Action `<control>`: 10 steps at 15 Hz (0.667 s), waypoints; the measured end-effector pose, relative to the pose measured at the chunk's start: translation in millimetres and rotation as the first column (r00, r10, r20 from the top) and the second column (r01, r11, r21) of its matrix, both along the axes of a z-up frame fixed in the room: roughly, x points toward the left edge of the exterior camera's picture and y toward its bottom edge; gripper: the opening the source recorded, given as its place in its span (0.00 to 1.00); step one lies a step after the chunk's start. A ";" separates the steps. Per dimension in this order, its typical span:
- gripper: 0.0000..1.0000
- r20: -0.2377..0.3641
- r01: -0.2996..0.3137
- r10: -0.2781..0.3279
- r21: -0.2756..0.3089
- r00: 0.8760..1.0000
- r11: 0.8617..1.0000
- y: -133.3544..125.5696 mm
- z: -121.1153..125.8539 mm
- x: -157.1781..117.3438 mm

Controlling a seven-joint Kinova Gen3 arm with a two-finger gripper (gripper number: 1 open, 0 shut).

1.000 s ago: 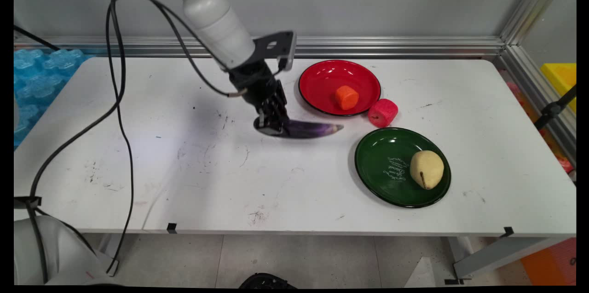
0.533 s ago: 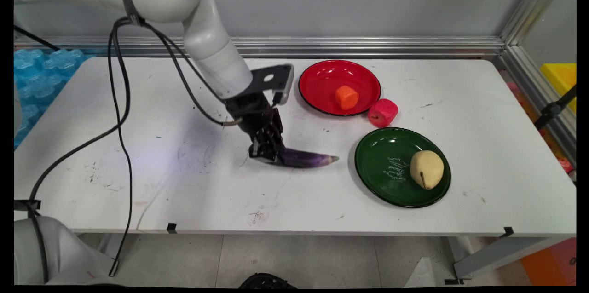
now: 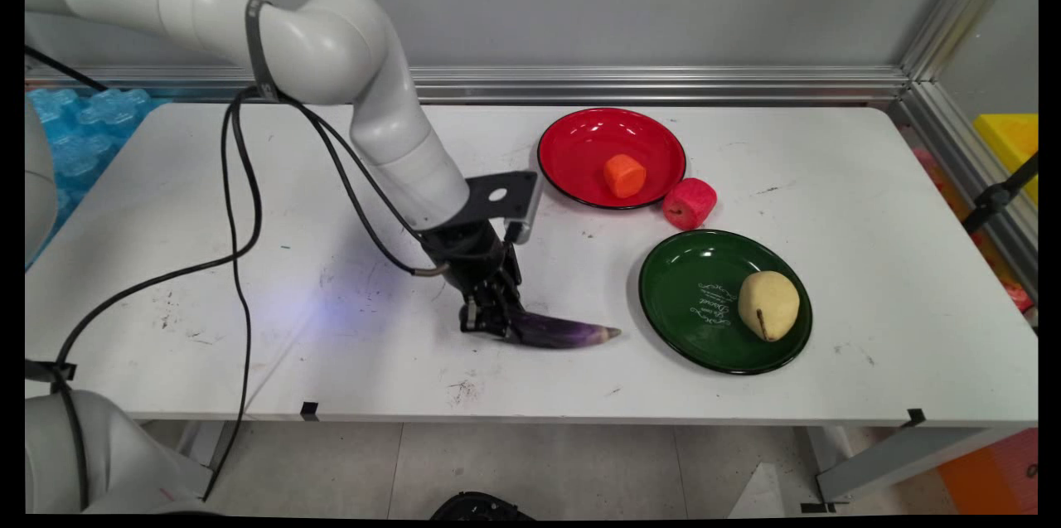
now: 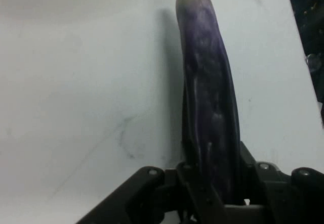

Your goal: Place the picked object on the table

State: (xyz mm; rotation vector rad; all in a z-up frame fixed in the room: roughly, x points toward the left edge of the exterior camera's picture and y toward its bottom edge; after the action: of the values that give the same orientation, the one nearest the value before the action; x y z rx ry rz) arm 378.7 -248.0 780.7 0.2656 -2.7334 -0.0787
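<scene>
Gripper [image 3: 491, 321] w/ slim glossy eggplant [image 3: 564, 335]

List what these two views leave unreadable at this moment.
- Eggplant: its thick end is hidden by the gripper in both views.
- Whether the eggplant touches the table: unclear in either view.
- Green plate: white lettering too small to read, main view.
- Pear: underside hidden.

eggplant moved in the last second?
Yes. The eggplant, clamped in the tool, has come toward the table's near edge: it was level with the red plate, now it's beside the green plate.
</scene>
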 end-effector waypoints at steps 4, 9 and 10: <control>0.00 -0.009 0.007 -0.007 -0.005 1.000 1.000 3.9 -12.1 -8.6; 1.00 -0.019 0.018 -0.018 -0.025 1.000 1.000 4.8 -15.5 -11.5; 1.00 -0.023 0.019 -0.020 -0.028 1.000 0.999 5.0 -13.8 -11.0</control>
State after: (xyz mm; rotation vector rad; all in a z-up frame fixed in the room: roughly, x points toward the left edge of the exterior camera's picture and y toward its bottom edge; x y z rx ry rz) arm 367.7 -243.0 766.9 0.2290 -2.7123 -0.0483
